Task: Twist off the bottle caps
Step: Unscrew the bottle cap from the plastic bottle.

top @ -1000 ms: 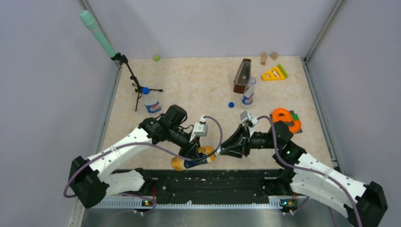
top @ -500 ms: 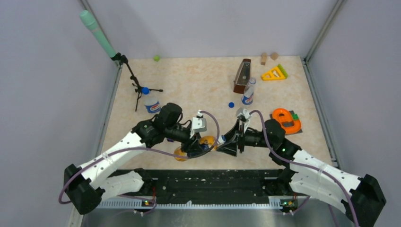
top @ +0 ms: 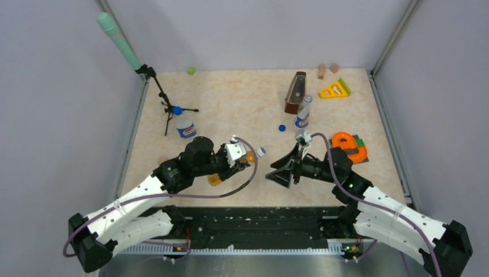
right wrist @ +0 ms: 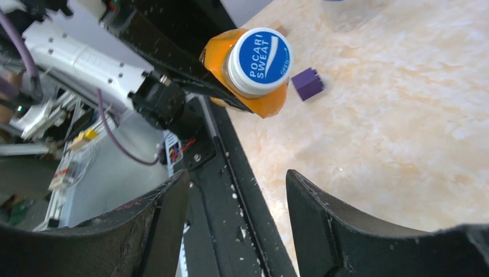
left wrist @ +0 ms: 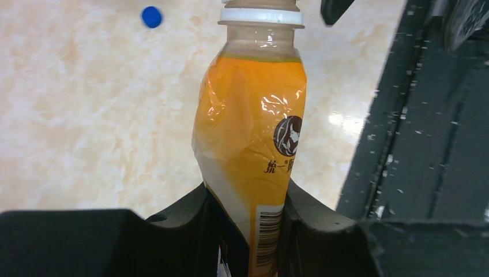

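Note:
My left gripper point(top: 232, 167) is shut on an orange-labelled bottle point(left wrist: 254, 127) and holds it tilted above the table. Its white-blue "Pocari Sweat" cap point(right wrist: 258, 53) is on the neck and points at my right gripper point(top: 281, 173). That gripper is open and empty, a short gap from the cap point(top: 260, 152). In the right wrist view its jaws stand wide apart point(right wrist: 236, 225). A loose dark blue cap point(top: 282, 128) lies on the table, also in the left wrist view point(left wrist: 151, 17). Another dark blue cap point(top: 177, 109) sits on a clear bottle point(top: 184, 126) at the left.
A clear uncapped bottle point(top: 302, 115) stands by a brown wedge block point(top: 294, 92). A purple cube point(right wrist: 307, 84) lies beyond the held bottle. An orange toy point(top: 348, 145), a yellow triangle point(top: 334, 89), a tripod with a green microphone point(top: 164, 98) and the black base rail point(top: 259, 225) are around.
The left arm has carried the bottle up and back from the near edge. The right gripper was at the cap and now stands apart from it with its jaws open.

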{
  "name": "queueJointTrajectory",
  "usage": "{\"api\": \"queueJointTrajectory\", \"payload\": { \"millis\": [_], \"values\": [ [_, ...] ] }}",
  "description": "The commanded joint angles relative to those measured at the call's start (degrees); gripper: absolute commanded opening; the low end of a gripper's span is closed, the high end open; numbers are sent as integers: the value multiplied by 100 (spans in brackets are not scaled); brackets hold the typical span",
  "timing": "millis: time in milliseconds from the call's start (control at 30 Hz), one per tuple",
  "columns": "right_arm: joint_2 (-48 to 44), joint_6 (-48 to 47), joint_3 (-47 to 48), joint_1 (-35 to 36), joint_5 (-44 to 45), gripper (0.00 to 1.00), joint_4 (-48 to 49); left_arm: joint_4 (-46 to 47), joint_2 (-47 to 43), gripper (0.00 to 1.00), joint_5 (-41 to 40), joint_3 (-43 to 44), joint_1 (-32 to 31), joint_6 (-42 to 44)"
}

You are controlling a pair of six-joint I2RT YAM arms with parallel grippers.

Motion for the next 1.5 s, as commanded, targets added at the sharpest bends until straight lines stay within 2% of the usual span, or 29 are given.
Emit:
{"api": "queueJointTrajectory", "payload": {
  "millis": [0,200,433,567,700,900,1167,1267,1467],
  "values": [
    [-264,297,167,6,1055,61,-191,1063,-454,0,-1357,-443,-216,70],
    [-93,684,322,5,2003,61,-301,1541,-805,0,-1437,-817,-252,104],
    [238,1675,584,-1,2898,62,-257,2041,-980,0,-1706,-1252,-282,72],
    [113,2013,419,-4,3180,62,-278,2560,-960,0,-1823,-1499,-321,114],
    [-198,2185,425,-155,3576,62,-528,2675,-1008,0,-2118,-1590,-355,54],
    [-730,2824,246,-544,3215,63,-718,2920,-1180,0,-2732,-1783,-537,384],
    [-690,3112,-210,-718,2740,65,-558,3666,-656,0,-3864,-1972,-1392,1116],
    [-571,3261,-220,-733,2825,65,-473,4029,-334,0,-4298,-1992,-1623,1396],
    [-558,3484,-319,-759,3068,65,-284,4803,-133,0,-4601,-2162,-1825,1836]
  ]
}}
